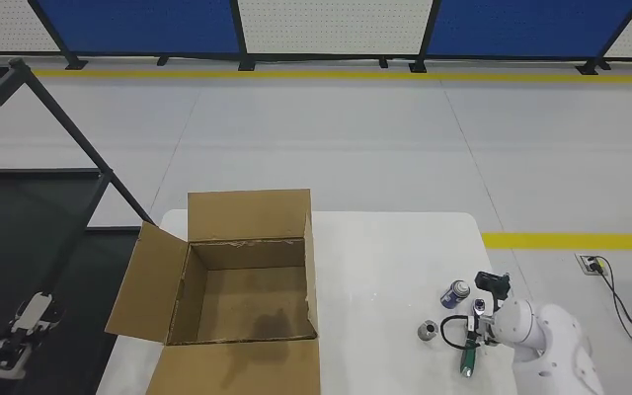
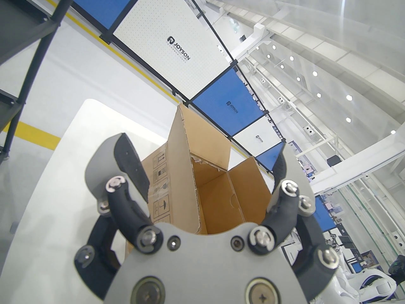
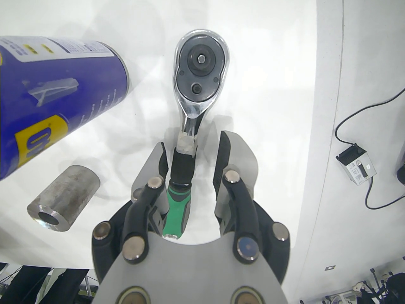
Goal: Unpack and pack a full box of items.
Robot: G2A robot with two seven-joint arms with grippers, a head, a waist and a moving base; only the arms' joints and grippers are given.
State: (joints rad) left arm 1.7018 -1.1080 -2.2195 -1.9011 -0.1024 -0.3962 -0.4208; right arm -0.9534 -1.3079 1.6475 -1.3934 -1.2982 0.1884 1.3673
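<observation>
Ratchet wrench point(image 3: 200, 74) lies on the table point(image 3: 269, 17) between the right gripper's point(image 3: 193, 143) spread fingers, ungripped; one spray can point(image 3: 47, 96), one steel sleeve point(image 3: 63, 202) beside it; one open cardboard box point(image 1: 247, 301) well apart.

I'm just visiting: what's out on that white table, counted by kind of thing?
Cardboard box, open: 1
Blue spray can: 1
Metal cylinder: 1
Ratchet wrench with green handle: 1
Total: 4
</observation>
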